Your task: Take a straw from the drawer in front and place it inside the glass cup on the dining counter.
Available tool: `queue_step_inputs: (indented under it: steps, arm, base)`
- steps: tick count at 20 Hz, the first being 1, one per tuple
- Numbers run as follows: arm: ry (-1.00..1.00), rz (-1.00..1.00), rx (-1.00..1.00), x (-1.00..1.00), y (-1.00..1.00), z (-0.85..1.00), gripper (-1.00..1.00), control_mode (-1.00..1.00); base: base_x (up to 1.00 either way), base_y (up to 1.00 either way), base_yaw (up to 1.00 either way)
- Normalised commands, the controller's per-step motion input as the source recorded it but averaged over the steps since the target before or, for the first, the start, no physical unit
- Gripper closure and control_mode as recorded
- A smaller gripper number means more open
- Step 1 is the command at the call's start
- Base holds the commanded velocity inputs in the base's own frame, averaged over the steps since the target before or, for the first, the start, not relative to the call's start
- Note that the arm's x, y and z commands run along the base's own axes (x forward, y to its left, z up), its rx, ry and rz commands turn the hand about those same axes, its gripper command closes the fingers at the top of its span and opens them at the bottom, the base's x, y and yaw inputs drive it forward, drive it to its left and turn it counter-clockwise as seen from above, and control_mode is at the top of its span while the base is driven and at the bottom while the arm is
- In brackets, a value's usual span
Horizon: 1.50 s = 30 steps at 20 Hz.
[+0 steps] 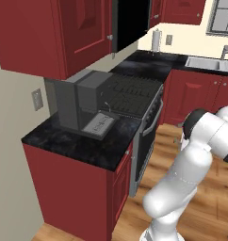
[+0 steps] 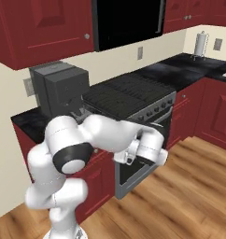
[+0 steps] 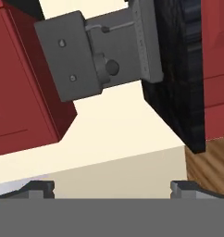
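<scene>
Two dark fingertips (image 3: 37, 187) of the pincer (image 3: 112, 189) stand spread wide apart at the bottom of the hand view, holding nothing. One grey coffee machine (image 1: 83, 101) sits on the black marbled surface (image 1: 73, 143) beside one stove (image 1: 134, 96). One paper towel roll (image 1: 156, 41) stands far back. The straw, drawer and glass cup cannot be made out, so their place relative to the pincer cannot be told
</scene>
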Motion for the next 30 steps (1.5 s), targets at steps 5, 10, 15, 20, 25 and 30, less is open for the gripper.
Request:
queue_step_inputs:
  steps: [5, 10, 15, 20, 25, 30]
  arm:
    - [0.0, 0.06, 0.27, 0.33, 0.0, -0.52, -1.0, -1.0]
    - [0.0, 0.03, 0.21, 0.12, 0.0, -0.52, -1.0, -1.0]
    - [0.0, 0.01, 0.18, 0.0, 0.0, -0.55, -1.0, -1.0]
    - [0.0, 0.0, 0.12, 0.04, 0.0, -0.59, -1.0, -1.0]
    - [0.0, 0.0, 0.04, 0.19, 0.0, -0.55, -1.0, -1.0]
    - [0.0, 0.0, 0.0, 0.32, 0.0, -0.39, -1.0, -1.0]
  base:
    - [0.0, 0.0, 0.0]
    - [0.0, 0.0, 0.0]
    - [0.0, 0.0, 0.0]
    - [0.0, 0.0, 0.0]
    - [0.0, 0.0, 0.0]
    - [0.0, 0.0, 0.0]
